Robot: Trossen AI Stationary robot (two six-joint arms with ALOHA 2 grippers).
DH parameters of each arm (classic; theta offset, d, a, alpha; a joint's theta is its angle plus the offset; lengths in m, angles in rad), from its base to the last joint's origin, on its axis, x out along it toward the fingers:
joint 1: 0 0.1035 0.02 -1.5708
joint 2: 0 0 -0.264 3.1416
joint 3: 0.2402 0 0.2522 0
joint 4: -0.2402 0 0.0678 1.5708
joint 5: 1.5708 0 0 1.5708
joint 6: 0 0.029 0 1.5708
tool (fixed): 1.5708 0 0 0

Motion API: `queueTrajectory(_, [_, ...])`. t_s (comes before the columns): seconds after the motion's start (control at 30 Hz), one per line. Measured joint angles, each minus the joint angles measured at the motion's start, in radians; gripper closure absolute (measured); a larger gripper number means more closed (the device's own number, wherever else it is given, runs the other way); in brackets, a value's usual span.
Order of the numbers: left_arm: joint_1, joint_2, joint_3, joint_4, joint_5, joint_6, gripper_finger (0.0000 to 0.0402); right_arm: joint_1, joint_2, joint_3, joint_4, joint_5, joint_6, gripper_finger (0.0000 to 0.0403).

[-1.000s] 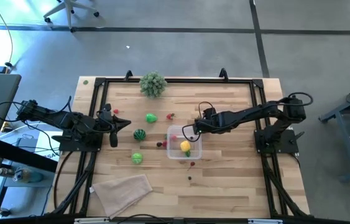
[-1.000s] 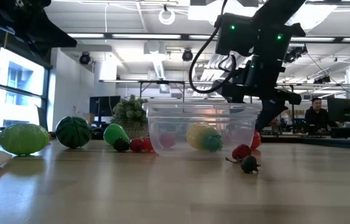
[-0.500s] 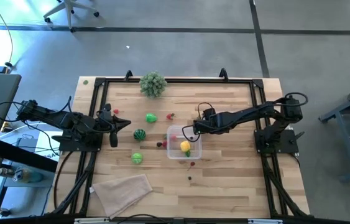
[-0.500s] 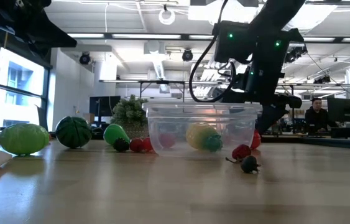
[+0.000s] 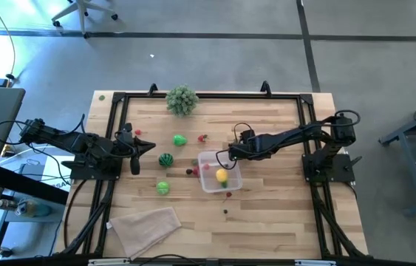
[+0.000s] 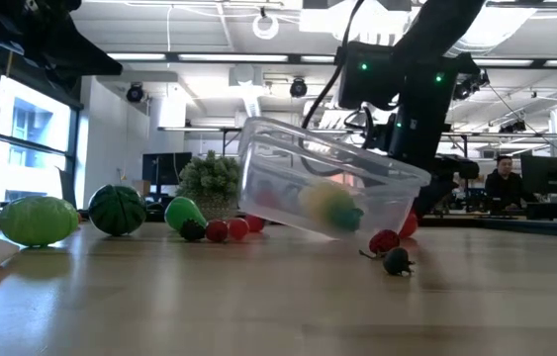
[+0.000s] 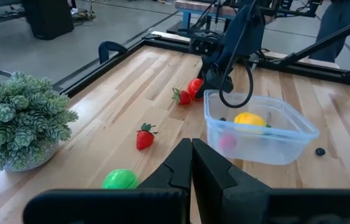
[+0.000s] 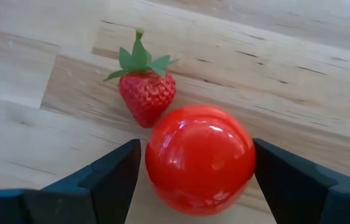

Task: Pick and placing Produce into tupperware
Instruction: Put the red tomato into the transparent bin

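The right gripper (image 8: 193,180) is low over the table (image 5: 267,118), at the far edge of the tub (image 5: 219,171), near the middle of the table. Its fingers (image 8: 103,177) stand wide apart, with a red ball (image 8: 199,158) between them. I cannot tell if the pads touch the ball. A strawberry (image 8: 145,90) lies on the wood just beside the ball, on the side away from the gripper.

The tub is clear and it is tilted: in the low view one side is lifted from the table and the other side rests on it, under the right arm (image 6: 412,89). Inside it lie a yellow fruit (image 5: 222,175) and something pink.

The left gripper (image 7: 191,163) waits at the left edge of the table, with its fingers closed together and holding nothing.

The other produce lies on the table. A striped green ball (image 5: 165,159) and a light green ball (image 5: 162,188) are to the left of the tub, well apart from it. A green pear (image 5: 179,140) is further back. Small red pieces lie just beside the tub on its left, and a red berry (image 5: 227,195) and a dark one (image 5: 224,212) lie in front of it.

A bushy plant (image 5: 182,99) stands at the far edge. A folded cloth (image 5: 145,225) lies at the near left corner.
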Motion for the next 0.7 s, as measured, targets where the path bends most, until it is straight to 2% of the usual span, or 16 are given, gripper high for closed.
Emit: queueTrajectory(0.7, [0.0, 0.0, 0.0, 0.0, 0.0, 0.0, 0.0401, 0.0, -0.005, 0.0, 0.02, 0.001, -0.001, 0.011])
